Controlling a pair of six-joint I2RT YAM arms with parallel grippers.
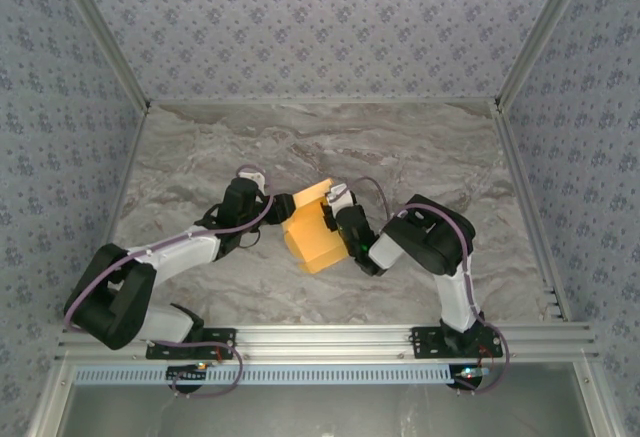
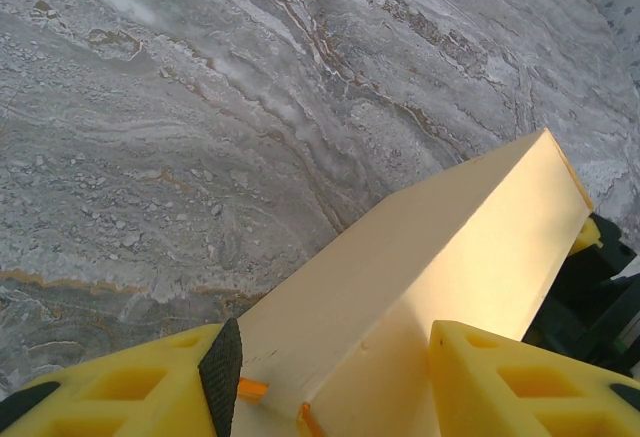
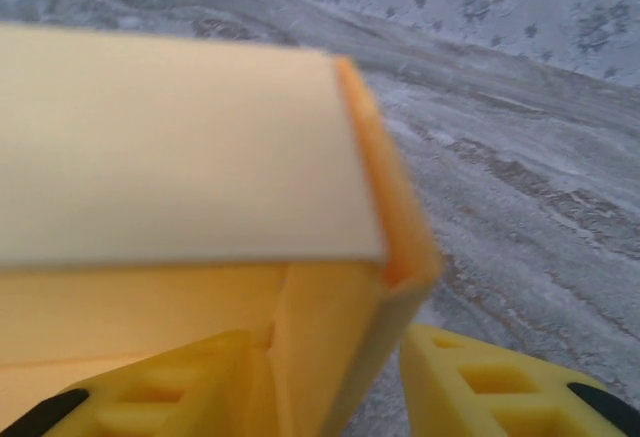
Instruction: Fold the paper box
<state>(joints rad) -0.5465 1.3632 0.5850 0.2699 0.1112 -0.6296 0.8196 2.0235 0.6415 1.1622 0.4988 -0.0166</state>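
- Orange-yellow thin-card paper box: partly folded, lying near the middle of the grey-veined, marble-patterned table, directly between the two grippers; from above it sits askew to the table edges, with a lighter panel at its far end
- Left gripper: comes to the box from the left; its yellow plastic fingers stand roughly half apart and the near end of the box fills the space between them; the black pad of one finger presses on one long edge, the other finger bears on the opposite face, so the box is clamped
- Box as seen from the left wrist: a long pale face runs away from the fingers, up and to the right; whether its underside touches the table cannot be told
- Right gripper: comes from the right; its yellow fingers stand apart, straddling a side wall of the box near a corner; one finger lies on the inner side, the other outside, with a strip of table visible between it and the card, so the jaws are parted and not clamped
- Surroundings: blue-grey flower-patterned walls on three sides; a grooved aluminium rail at the near edge carries both arm bases
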